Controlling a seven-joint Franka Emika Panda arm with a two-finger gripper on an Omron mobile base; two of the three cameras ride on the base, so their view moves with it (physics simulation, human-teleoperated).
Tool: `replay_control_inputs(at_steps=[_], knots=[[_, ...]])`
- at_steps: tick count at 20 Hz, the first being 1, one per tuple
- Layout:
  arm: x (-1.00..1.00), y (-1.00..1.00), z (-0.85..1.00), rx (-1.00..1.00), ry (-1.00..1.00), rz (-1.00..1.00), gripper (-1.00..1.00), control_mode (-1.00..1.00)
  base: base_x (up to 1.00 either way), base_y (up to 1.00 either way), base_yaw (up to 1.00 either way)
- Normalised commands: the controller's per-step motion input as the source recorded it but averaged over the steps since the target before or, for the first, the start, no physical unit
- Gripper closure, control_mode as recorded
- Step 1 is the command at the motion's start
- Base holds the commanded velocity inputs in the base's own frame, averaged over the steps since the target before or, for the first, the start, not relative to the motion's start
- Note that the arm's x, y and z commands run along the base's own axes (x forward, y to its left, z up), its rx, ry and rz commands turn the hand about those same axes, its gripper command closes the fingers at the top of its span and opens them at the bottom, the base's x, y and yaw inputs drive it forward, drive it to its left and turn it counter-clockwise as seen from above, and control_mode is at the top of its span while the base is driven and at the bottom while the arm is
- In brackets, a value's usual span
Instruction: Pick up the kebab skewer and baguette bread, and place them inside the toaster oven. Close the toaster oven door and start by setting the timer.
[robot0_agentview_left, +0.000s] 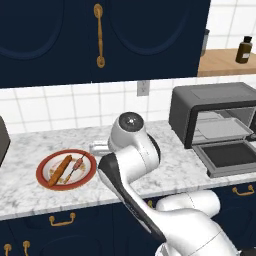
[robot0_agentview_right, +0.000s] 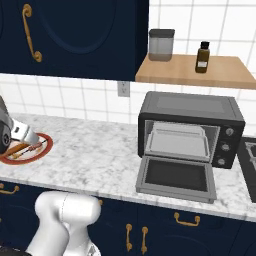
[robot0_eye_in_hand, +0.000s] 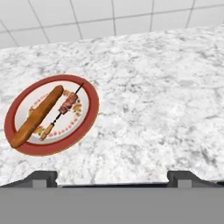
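Lying side by side on a red-rimmed plate (robot0_eye_in_hand: 89, 114), the baguette bread (robot0_eye_in_hand: 36, 116) and kebab skewer (robot0_eye_in_hand: 64, 108) sat ahead and to the left of the gripper (robot0_eye_in_hand: 111, 177), whose fingers stood spread wide and held nothing. Bare marble counter (robot0_eye_in_hand: 166, 96) stretched from the plate toward the toaster oven (robot0_agentview_right: 190, 117), its toaster oven door (robot0_agentview_right: 176, 177) dropped flat over the counter's front edge. The arm hid part of the plate in the right base view.
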Motion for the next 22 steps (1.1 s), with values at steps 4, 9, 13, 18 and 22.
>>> replay_control_inputs(at_steps=[4,9,13,18,22], knots=[[0.52,1.00,-0.02,0.09,0.09,0.00,-1.00,-1.00,0.00,0.00,0.00],[0.44,1.00,-0.17,0.13,0.06,0.01,-1.00,-1.00,0.00,0.00,0.00],[0.40,0.85,-0.31,0.04,0.05,0.03,-1.00,-1.00,0.00,0.00,0.00],[0.58,0.53,-0.52,0.00,0.09,0.00,-1.00,-1.00,0.00,0.00,0.00],[0.44,0.39,-0.64,0.01,0.09,-0.01,-1.00,-1.00,0.00,0.00,0.00]])
